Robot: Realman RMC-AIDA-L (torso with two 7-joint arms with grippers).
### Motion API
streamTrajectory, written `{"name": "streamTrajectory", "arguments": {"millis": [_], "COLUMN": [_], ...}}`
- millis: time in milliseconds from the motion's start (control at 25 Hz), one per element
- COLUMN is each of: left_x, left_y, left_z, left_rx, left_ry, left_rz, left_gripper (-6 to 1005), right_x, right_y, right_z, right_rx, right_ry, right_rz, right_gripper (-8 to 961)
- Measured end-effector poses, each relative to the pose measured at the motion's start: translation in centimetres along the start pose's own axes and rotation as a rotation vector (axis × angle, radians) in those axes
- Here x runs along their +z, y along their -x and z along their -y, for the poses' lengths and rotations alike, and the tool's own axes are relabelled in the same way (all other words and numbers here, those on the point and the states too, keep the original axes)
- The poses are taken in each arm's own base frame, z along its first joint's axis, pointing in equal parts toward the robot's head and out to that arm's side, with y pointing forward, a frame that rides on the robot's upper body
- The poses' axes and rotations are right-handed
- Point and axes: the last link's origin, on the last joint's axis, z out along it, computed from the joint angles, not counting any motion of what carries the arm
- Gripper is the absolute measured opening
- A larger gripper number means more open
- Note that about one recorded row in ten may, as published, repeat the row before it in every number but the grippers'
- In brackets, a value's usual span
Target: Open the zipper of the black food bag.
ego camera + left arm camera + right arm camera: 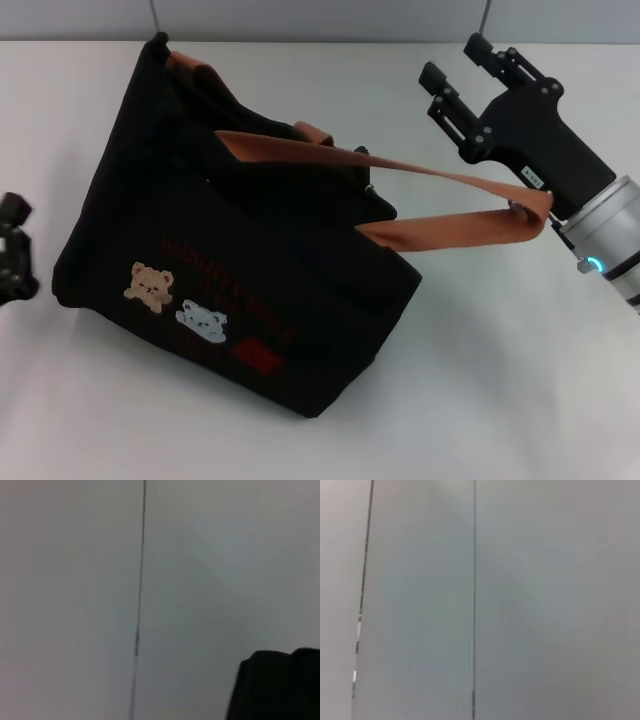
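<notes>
right gripper (462, 72), jaws parted and empty, is hovering beside the black food bag (230, 270) with a handle (450, 215) draping its wrist, while left gripper (14, 255) is moving, its state unclear.

Bag (230, 260) at centre-left on table (520, 400), left gripper (15, 250) at left edge, right gripper (462, 75) upper right beside bag.

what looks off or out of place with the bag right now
One orange-brown handle of the black food bag is looped over the right arm just behind the right gripper, stretched taut, so the bag leans. The gripper's jaws are open, clear of the bag. The left gripper is moving at the table's left edge.
</notes>
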Motion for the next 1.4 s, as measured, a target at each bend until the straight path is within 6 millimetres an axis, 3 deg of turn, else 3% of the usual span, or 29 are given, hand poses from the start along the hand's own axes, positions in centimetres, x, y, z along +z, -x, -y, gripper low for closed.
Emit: {"name": "streamTrajectory", "arguments": {"millis": [120,360,520,720,1000,1240,1400], "left_x": [1.4,6.1,8.3,9.9,9.4,7.6,7.0], "left_y": [0.4,0.1,-0.1,-0.2,-0.4,-0.7,-0.6], "left_z": [-1.6,-4.1,-5.4,-6.7,-6.9,-6.2,-6.1], "left_rx": [-0.059,-0.103,-0.131,-0.164,-0.199,-0.212,-0.214], "left_ry": [0.018,0.109,0.160,0.196,0.203,0.179,0.169], "left_rz": [-0.007,-0.037,-0.031,-0.025,-0.039,-0.079,-0.079], "left_gripper": [-1,-1,0,0,0,0,0], "right_x": [-0.3,-1.9,-1.6,-0.6,0.7,2.3,2.7], "right_y": [0.1,1.8,2.4,2.4,3.3,4.5,4.7], "right_z": [0.1,1.5,3.4,3.5,4.3,3.0,2.2], "right_rx": [0.005,0.094,0.179,0.208,0.328,0.367,0.367], "right_ry": [-0.012,-0.061,-0.017,0.032,0.168,0.436,0.507], "right_rz": [0.011,0.129,0.107,0.071,-0.006,-0.145,-0.170], "right_gripper": [543,593,598,603,603,602,602]}}
